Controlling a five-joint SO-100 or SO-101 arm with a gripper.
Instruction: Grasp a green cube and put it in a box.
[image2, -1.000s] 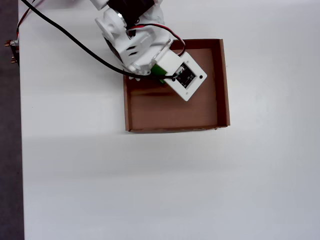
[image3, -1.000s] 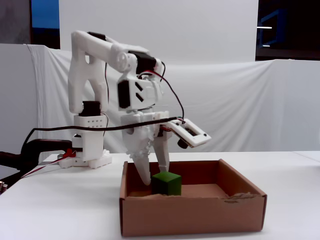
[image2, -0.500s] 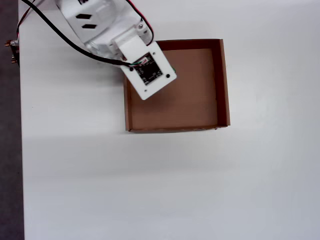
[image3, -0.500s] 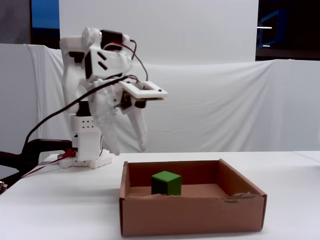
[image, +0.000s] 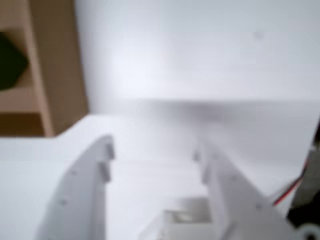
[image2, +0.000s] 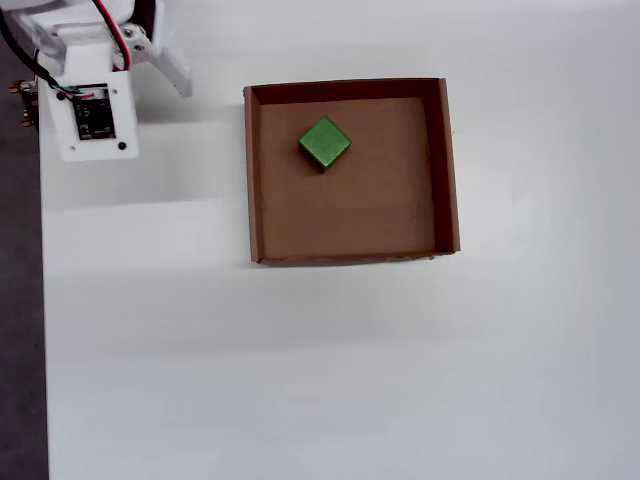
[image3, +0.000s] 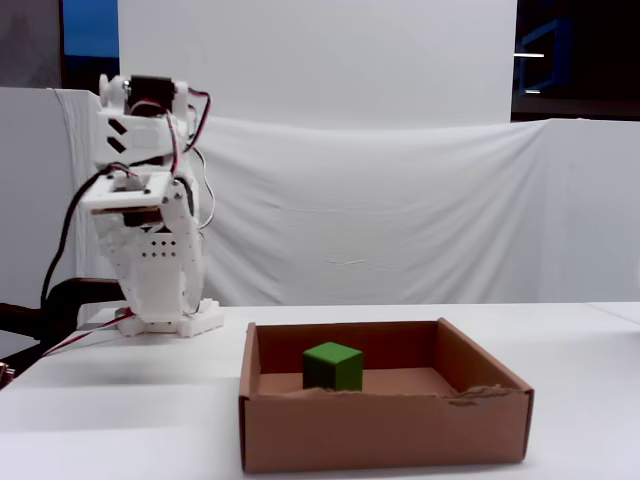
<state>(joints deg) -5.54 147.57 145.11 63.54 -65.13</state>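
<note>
Inside the cardboard box (image2: 446, 160), toward its far left area in the overhead view, the green cube (image2: 325, 143) sat flat on the bottom, clear of the walls. Pincer (image: 155, 152) was partly open and empty above the white worktop (image2: 300, 370), well left of the box.

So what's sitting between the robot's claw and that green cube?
Only bare white table and the box wall nearest the arm, in the overhead view; the green cube lies inside.
</note>
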